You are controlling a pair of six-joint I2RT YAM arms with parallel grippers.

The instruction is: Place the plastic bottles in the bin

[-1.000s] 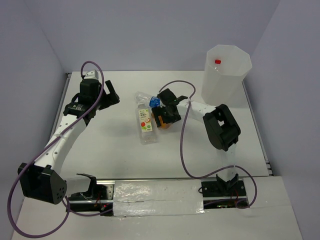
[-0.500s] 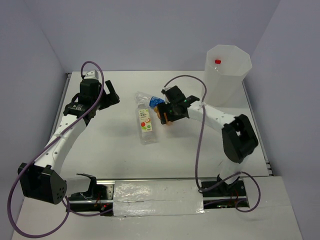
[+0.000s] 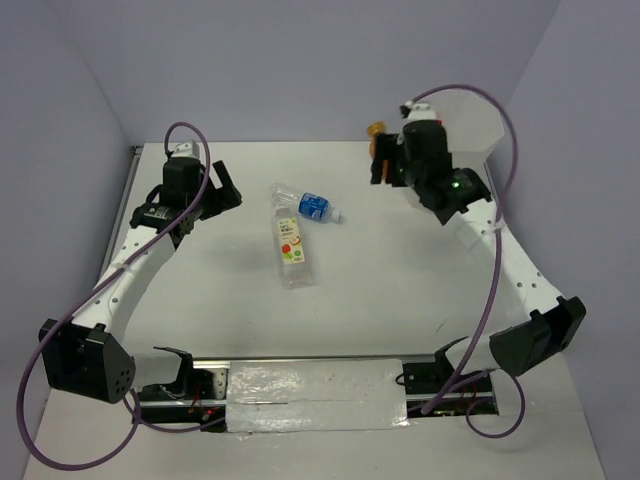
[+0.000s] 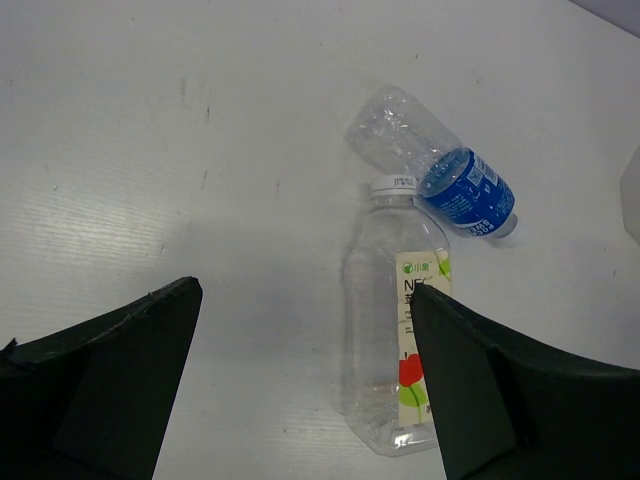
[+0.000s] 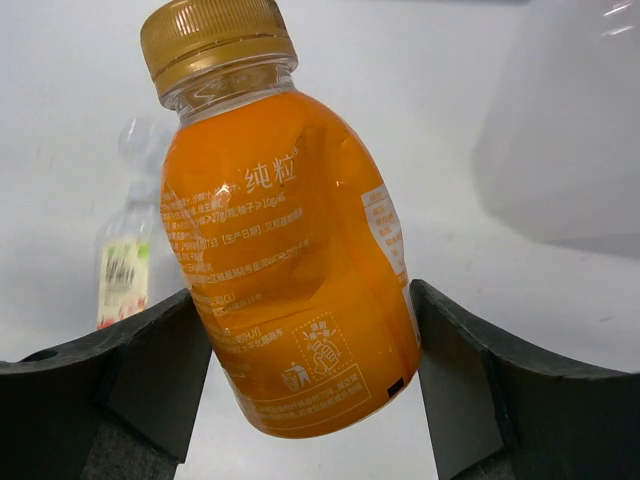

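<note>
The right gripper (image 5: pixel 300 330) is clamped on the small clear plastic bottle wrapped in an orange printed sleeve; its two black fingers (image 5: pixel 110 390) press the lower body from both sides; the bottle is in the air, tilted a little, with the gold ribbed cap (image 5: pixel 215 35) at the top. On the bottle I read the white characters "纯粒"; under them are lines of small white print that I cannot read, and a small sign of a person throwing litter in a basket. The tall translucent white plastic bin with many-sided walls (image 5: pixel 570 130) stands just beside this bottle; in the top view the held bottle is left of the bin, at about the height of its rim, and the arm hides part of the bin.

Two bottles lie on the white table (image 3: pixel 400 280), well apart from the bin on its left; the clear crumpled bottle with a blue label (image 4: pixel 440 170) is nearer to the bin; its white writing is too small to read. The clear bottle with a white-green fruit label (image 4: pixel 395 330) lies farther from the bin; its white cap touches the blue-labelled one; the label shows a green round logo, big dark letters starting with "N", and a red fruit.

The left gripper (image 4: pixel 305 295) hangs above the table, far left of the bin; its fingers are wide apart and hold nothing.
</note>
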